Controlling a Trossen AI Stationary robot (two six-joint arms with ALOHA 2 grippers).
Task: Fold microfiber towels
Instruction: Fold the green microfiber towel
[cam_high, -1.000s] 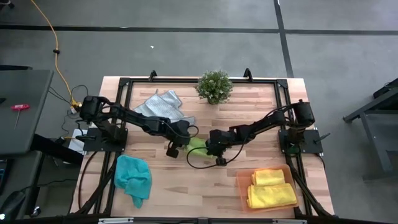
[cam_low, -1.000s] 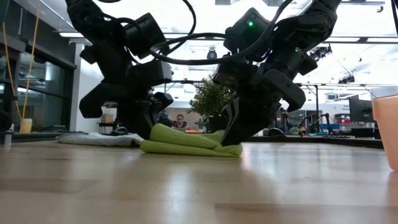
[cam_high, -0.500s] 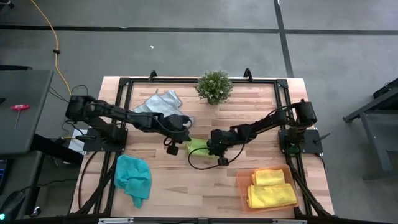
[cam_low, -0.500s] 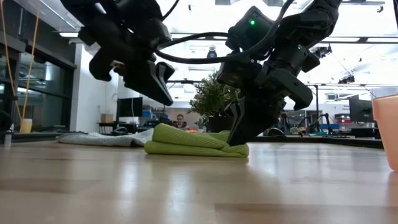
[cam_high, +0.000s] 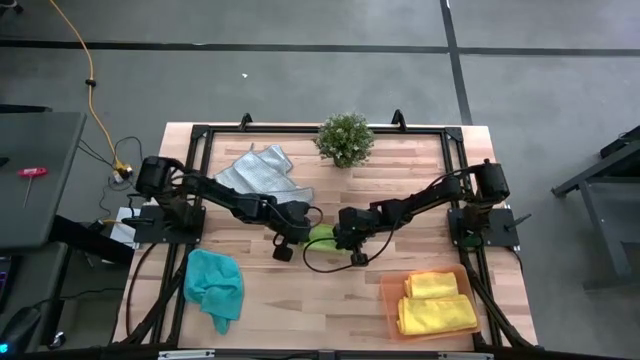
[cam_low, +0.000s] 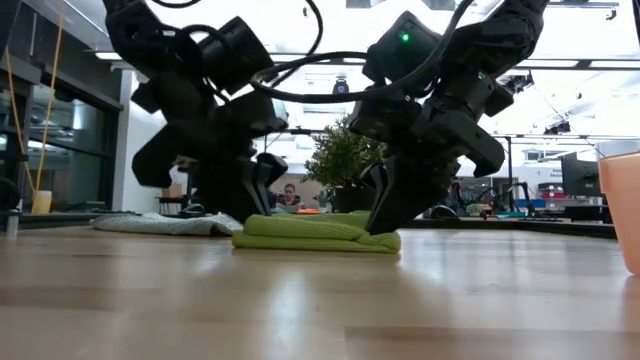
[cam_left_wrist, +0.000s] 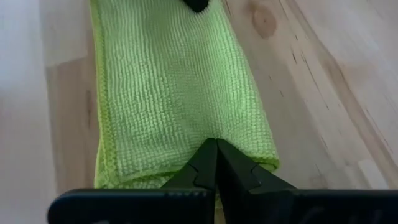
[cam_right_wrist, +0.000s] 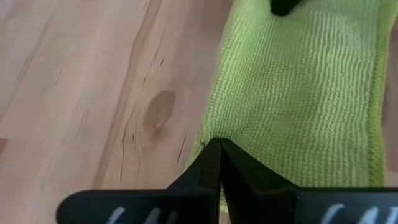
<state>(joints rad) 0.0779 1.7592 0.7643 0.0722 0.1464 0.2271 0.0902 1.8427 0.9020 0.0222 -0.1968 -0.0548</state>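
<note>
The lime green towel (cam_high: 322, 235) lies folded into a flat narrow strip on the middle of the table; it also shows in the low view (cam_low: 315, 233). My left gripper (cam_high: 297, 236) is shut, with its tips down on the towel's left end (cam_left_wrist: 186, 149). My right gripper (cam_high: 345, 238) is shut, with its tips at the towel's right end (cam_right_wrist: 261, 143). The grey towel (cam_high: 262, 170) lies spread at the far left. The teal towel (cam_high: 213, 285) lies crumpled at the near left. Two folded yellow towels (cam_high: 436, 302) lie in the orange tray. My left gripper presses its shut fingertips (cam_left_wrist: 205, 163) down on the top layer of the folded towel, near its left end (cam_left_wrist: 155, 155). The fingers slant down from the table's left. The towel lies flat on the table under them. My right gripper has its shut fingertips (cam_right_wrist: 211, 162) on the towel's right end, at the edge (cam_right_wrist: 205, 134) beside bare wood. The fingers slant down from the table's right. Whether any cloth is between them I cannot tell. The towel lies flat on the table.
A small potted plant (cam_high: 345, 138) stands at the far edge, behind the towel. The orange tray (cam_high: 390, 300) sits at the near right corner. Bare wood lies between the lime towel and the near edge.
My left gripper has risen off the towel toward the far left, then come back down on its left end. The towel's raised left part now lies flat. My right gripper has kept still on the right end.
</note>
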